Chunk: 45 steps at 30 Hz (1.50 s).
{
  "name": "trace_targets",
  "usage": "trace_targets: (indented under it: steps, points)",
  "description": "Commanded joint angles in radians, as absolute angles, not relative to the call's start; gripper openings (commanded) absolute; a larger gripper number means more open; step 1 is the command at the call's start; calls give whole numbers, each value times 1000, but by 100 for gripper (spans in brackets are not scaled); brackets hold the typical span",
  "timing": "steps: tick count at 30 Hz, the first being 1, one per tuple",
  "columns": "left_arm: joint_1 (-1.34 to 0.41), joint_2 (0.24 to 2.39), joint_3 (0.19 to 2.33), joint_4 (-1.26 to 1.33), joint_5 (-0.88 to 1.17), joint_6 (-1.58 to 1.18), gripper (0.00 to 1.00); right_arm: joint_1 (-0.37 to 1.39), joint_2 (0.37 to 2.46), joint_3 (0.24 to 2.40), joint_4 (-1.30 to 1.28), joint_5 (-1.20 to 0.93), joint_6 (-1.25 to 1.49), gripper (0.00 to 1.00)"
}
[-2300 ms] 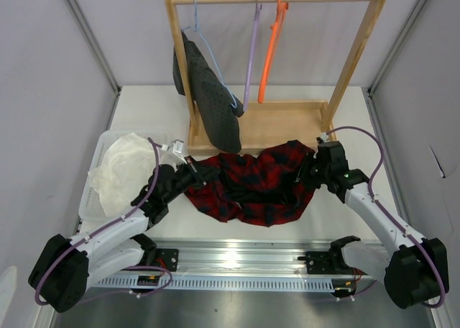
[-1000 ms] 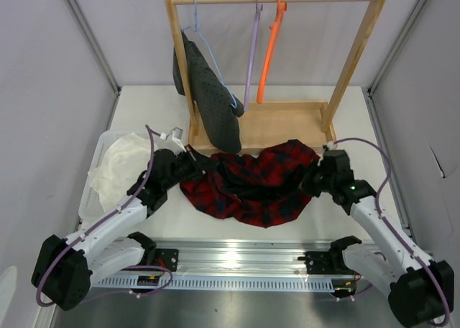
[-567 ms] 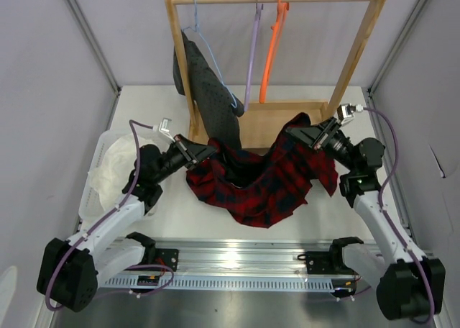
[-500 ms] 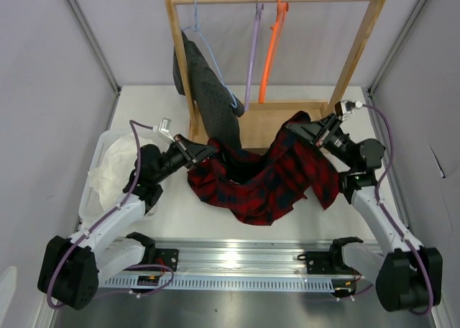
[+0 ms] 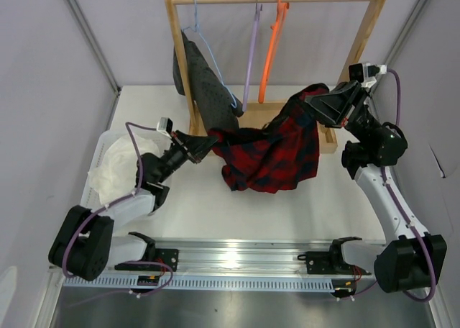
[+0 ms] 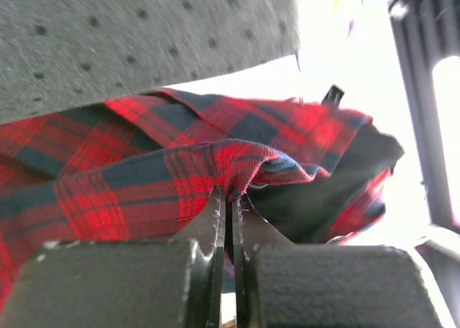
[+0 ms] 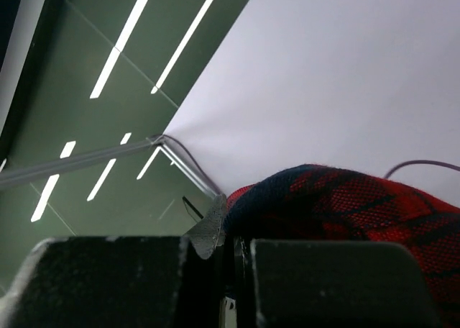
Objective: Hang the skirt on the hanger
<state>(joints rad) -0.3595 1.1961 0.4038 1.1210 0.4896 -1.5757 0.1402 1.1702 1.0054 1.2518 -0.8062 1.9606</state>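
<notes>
The red-and-black plaid skirt (image 5: 277, 147) hangs stretched in the air between both grippers, in front of the wooden rack. My left gripper (image 5: 213, 139) is shut on the skirt's left edge (image 6: 230, 171), low and just below the dark dotted garment. My right gripper (image 5: 310, 101) is shut on the skirt's right edge (image 7: 323, 198) and holds it higher, near the rack's right post. The lilac hanger (image 5: 251, 58) hangs by its metal hook from the rack's rail, behind and above the skirt, between the light blue and orange hangers.
The wooden rack (image 5: 356, 58) stands at the back on a tray base. A dark grey dotted garment (image 5: 208, 98) hangs on the light blue hanger (image 5: 205, 44). An orange hanger (image 5: 273, 44) hangs right of the lilac one. A white cloth (image 5: 118, 166) lies in a bin at left.
Both grippers have lifted the skirt off the table and carried it back toward the rack. The right gripper rose high to the right post; the left moved up under the dotted garment.
</notes>
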Motion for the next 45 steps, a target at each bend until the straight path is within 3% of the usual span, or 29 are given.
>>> trace_targets:
  steps: [1,5,10,16,18,19,21,29,31,33,36,45]
  points:
    - [-351,1238,486,1726,427,-1802,0,133,1154,1016,1548,-785,1997,0]
    - [-359,1184,630,1726,397,-1809,0,133,1117,947,1445,-831,1918,0]
    - [-383,1157,777,1724,324,-1848,0,153,1000,930,1084,-899,1668,0]
    - [-475,1158,928,1726,244,-1856,0,160,1014,930,982,-896,1603,0]
    - [-512,1164,983,1718,247,-1862,0,161,1003,945,831,-894,1446,0]
    - [-524,1164,989,1707,247,-1867,0,163,997,983,634,-887,1366,0]
    - [-540,1138,959,1694,230,-1867,0,161,973,1018,481,-882,1197,0]
    - [-476,1010,787,1727,83,-1887,0,22,972,861,640,-945,1321,0]
    - [-456,1002,814,1724,94,-1922,0,11,977,845,545,-943,1286,0]
    - [-472,1029,891,1723,141,-1945,0,9,988,902,254,-910,1098,0]
    - [-543,1034,928,1679,193,-1936,0,9,1005,972,33,-844,910,0]
    - [-722,991,736,1606,301,-1914,0,11,1097,1052,-349,-583,582,0]
